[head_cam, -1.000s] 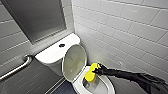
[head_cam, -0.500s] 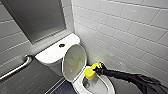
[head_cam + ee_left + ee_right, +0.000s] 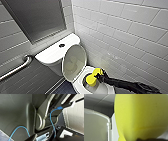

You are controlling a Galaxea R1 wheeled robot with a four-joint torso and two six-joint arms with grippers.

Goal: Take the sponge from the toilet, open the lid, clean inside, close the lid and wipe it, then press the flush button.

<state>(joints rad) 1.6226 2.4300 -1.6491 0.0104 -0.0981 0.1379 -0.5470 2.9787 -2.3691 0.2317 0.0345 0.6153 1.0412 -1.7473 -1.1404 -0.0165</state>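
Sponge [image 3: 93,76] is in the toilet [image 3: 79,86] bowl, at its wall-side rim; can't tell if it touches. Your right gripper [image 3: 100,78] is clamped on it. Lid [image 3: 74,62] is up against the tank [image 3: 50,53], beside the tiled wall [image 3: 125,37].

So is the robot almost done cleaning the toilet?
About halfway. Done: the sponge is in the right gripper and the lid stands open. In hand: the sponge is down at the toilet bowl, for the inside clean. Left: close the lid, wipe it, press the flush button on the tank.
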